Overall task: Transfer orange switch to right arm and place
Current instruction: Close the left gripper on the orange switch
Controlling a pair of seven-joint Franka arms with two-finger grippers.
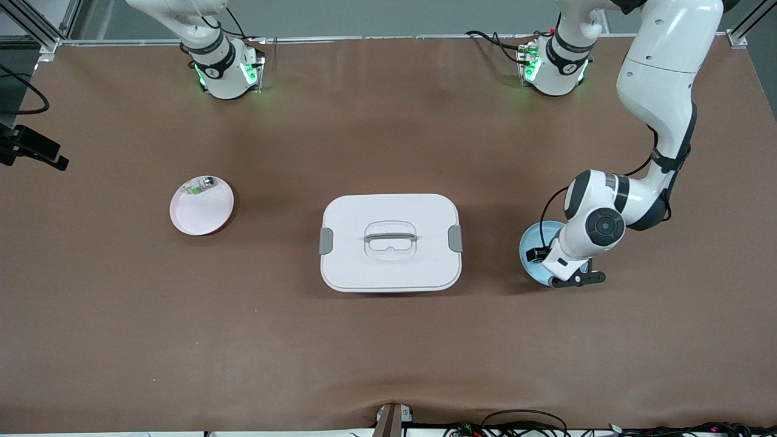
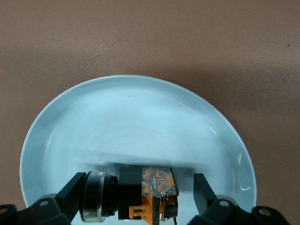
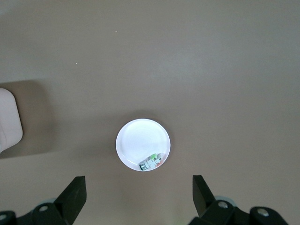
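Note:
The orange switch (image 2: 145,192), a small black block with orange parts and a silver ring at one end, lies in a light blue plate (image 2: 117,117) near the left arm's end of the table. My left gripper (image 2: 139,187) is down in that plate (image 1: 534,237). It is open, with one finger at each end of the switch and a gap showing at the orange end. My right gripper (image 3: 138,192) hangs open and empty high over the table beside a pale pink plate (image 3: 138,140). Its fingers show at the left edge of the front view.
The pink plate (image 1: 200,215) toward the right arm's end holds a small white-grey piece with a green mark (image 1: 200,185). A white lidded box with a handle (image 1: 390,243) stands at the table's middle, between the two plates.

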